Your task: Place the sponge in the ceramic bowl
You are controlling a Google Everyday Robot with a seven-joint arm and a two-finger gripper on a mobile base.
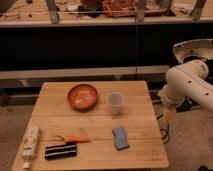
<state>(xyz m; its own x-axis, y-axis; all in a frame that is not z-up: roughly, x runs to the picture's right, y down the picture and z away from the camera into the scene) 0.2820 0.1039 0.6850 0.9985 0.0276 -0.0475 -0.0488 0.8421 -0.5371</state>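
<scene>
Sponge [120, 138] flat on table [142, 120], front-right area, not in bowl. Long axis approx 11–5 o'clock, short edges facing bowl side and front edge. Bowl [82, 96] at approx 10–11 o'clock from sponge, well apart; cup [115, 102] at 12, beside bowl. Gripper [170, 115] off table's right edge, 2 o'clock from sponge, jaws spread, holding nothing. Sponge thus lies at 8 o'clock from gripper.

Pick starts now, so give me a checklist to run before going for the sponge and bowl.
1. Sponge lies free near the table's front right: ok.
2. Bowl upright, behind-left of sponge: ok.
3. Cup clear of bowl: ok, beside it, apart.
4. Gripper on sponge: not ok; arm hangs right of the table, gripper open.
5. Gripper aim: cannot tell.
</scene>
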